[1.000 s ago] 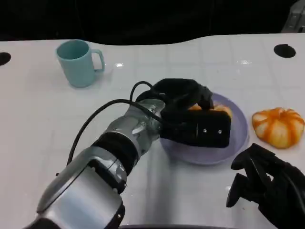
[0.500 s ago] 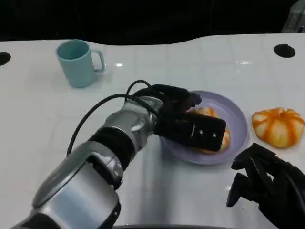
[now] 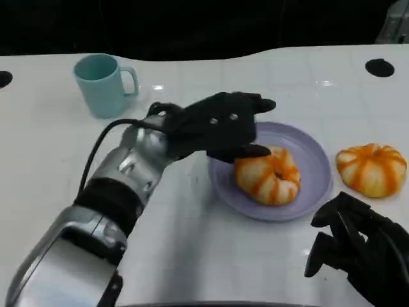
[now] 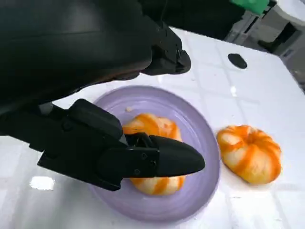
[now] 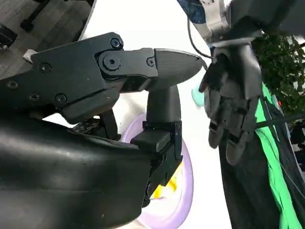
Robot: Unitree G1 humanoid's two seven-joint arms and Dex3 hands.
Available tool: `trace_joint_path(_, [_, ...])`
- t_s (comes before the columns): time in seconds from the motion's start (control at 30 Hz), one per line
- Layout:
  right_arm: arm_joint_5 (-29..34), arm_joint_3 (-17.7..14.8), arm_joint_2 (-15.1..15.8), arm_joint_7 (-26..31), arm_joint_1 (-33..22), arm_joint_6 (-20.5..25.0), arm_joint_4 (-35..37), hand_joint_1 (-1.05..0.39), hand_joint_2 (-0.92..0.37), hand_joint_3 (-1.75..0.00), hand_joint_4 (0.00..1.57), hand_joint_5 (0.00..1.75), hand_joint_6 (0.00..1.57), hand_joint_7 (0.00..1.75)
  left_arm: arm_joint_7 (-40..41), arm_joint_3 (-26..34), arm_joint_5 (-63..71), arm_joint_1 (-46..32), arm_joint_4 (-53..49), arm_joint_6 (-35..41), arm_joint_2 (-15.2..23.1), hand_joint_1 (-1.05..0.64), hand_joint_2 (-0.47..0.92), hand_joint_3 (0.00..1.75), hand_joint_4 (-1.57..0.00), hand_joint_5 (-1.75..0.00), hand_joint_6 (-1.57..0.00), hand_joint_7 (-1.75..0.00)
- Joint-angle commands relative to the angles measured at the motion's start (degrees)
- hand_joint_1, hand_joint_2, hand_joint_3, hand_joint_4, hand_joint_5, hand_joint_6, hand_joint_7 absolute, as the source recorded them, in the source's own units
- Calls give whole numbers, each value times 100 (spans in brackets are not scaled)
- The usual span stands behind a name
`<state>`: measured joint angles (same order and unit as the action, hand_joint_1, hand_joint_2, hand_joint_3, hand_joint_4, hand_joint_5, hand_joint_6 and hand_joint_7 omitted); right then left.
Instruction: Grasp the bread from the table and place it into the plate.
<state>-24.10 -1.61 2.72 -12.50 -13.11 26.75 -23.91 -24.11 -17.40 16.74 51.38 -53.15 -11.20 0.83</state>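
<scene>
While round, bread [image 3: 267,178] lies flat in plate [image 3: 314,153].

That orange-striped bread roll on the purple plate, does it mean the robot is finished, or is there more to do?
Mostly finished, it seems. One round orange-striped bread roll already lies in the shallow purple plate. The left hand hovers over the plate's edge with fingers spread, holding nothing. What seems left is drawing that arm away. A second orange-striped roll sits on the white table beside the plate, and the right hand rests near it.

Left hand [image 3: 220,125] over plate [image 3: 313,150] edge, second bread [image 3: 372,168] just beside, cup [image 3: 102,83] well apart
</scene>
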Motion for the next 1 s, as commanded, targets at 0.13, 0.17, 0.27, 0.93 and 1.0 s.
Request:
trace_joint_path(0.13, [-38, -50, 54, 11, -13, -15, -64, -44, -92, -42, 65, 175, 48, 164, -322, 1113, -1700, -1455, 1901, 774, -18, -67, 92, 35, -37, -47, -49, -9])
trace_joint_path(0.17, [-46, -52, 55, 11, -14, -7, -71, -43, -92, -42, 65, 175, 48, 164, -332, 1206, -1906, -1643, 2217, 1040, -49, -63, 92, 38, -37, -70, -57, -11])
trace_joint_path(0.27, [-58, -61, 56, 49, -9, 58, -114, -43, -92, -41, 65, 175, 48, 163, -383, 1508, -2660, -2330, 3295, 1904, -131, -56, 92, 44, -43, -96, -66, -14])
trace_joint_path(0.93, [-92, -99, 78, 153, -13, 273, -296, -44, -92, -40, 64, 175, 49, 161, 1076, 2567, -5406, -5155, 6888, 5104, -625, -56, 92, 51, -73, -175, -49, -170])
trace_joint_path(1.0, [-102, -110, 91, 149, -14, 291, -306, -44, -92, -39, 63, 175, 49, 161, 1231, 2603, -5557, -5386, 7071, 5234, -680, -56, 92, 52, -74, -175, -49, -171])
